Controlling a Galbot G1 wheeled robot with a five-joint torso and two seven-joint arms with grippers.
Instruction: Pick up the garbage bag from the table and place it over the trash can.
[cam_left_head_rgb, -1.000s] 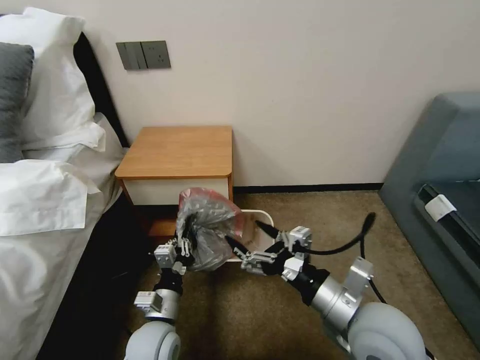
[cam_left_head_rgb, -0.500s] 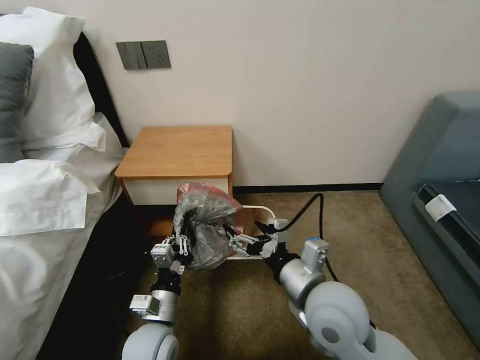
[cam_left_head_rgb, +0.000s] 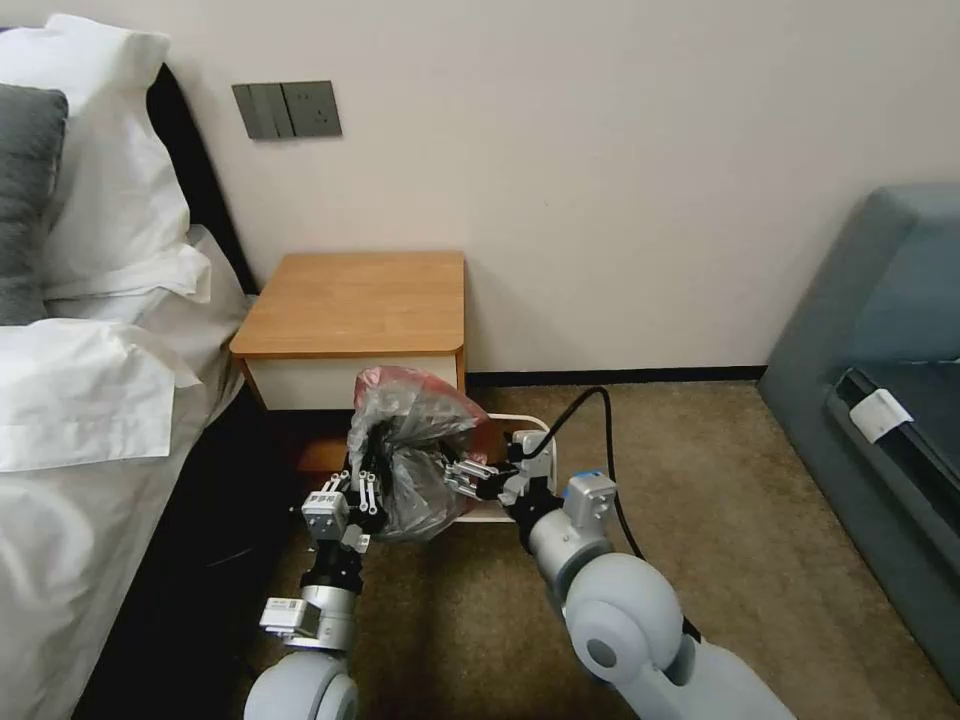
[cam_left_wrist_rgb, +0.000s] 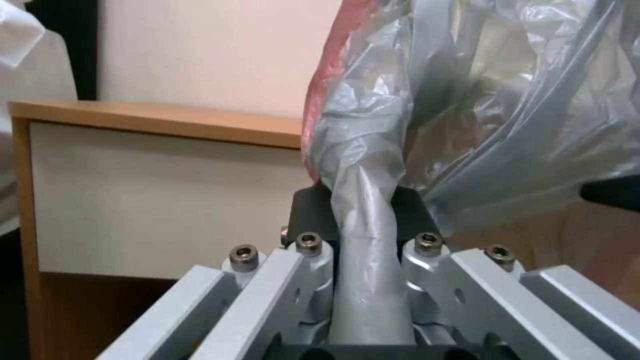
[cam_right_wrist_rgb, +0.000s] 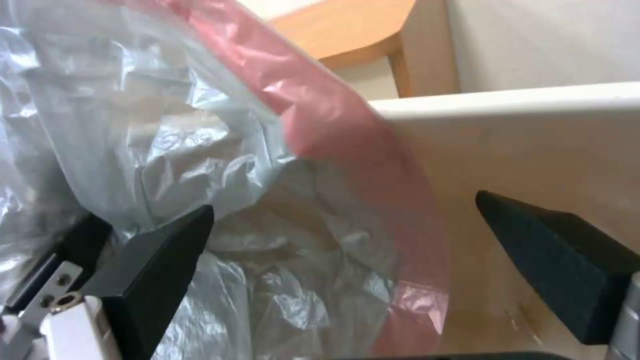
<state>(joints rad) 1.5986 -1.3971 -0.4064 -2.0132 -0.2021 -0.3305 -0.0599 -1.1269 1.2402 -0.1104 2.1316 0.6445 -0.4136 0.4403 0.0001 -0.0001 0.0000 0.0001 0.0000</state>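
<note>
The garbage bag, crinkly grey film with a pink-red rim, hangs bunched in front of the table and above the floor. My left gripper is shut on a twisted strand of the garbage bag at its left side. My right gripper is open at the bag's right side, with the pink rim lying between its black fingertips. The cream-white trash can stands just behind, mostly covered by the bag and the right gripper; its rim shows close behind the right fingers.
A bed with white pillows runs along the left, close to my left arm. A grey sofa stands at the right. A black cable loops over my right wrist. Brown carpet lies open to the right of the trash can.
My right arm has swung left and forward, bringing its open gripper up to the bag's right edge. The left gripper and bag have stayed almost still.
</note>
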